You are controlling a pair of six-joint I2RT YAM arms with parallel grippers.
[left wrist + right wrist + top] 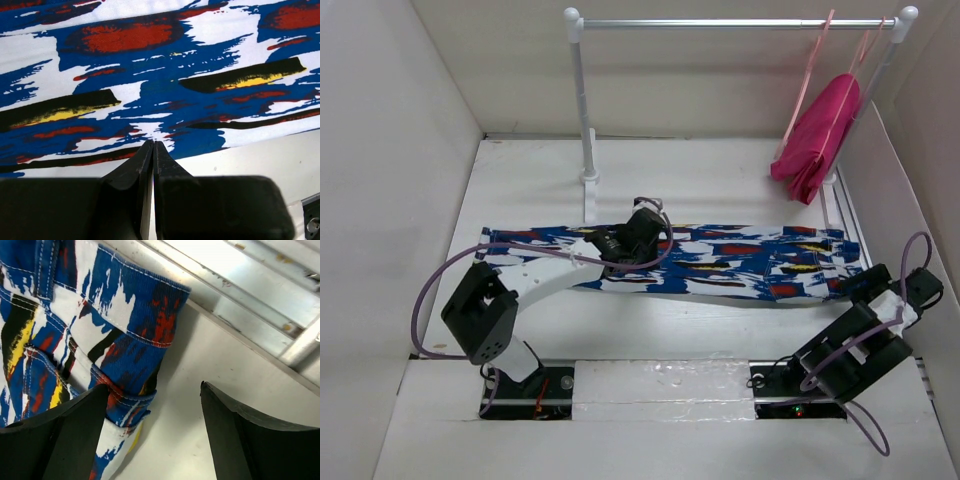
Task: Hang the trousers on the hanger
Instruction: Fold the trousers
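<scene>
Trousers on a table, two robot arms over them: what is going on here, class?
The trousers lie flat across the table. The left gripper, fingers shut, sits at their edge mid-length; the right gripper, fingers open, is at the waistband end. The pink hanger hangs on the rail, no trousers on it yet.

No readable text, labels, brands or numbers (any view), only patterned print
</scene>
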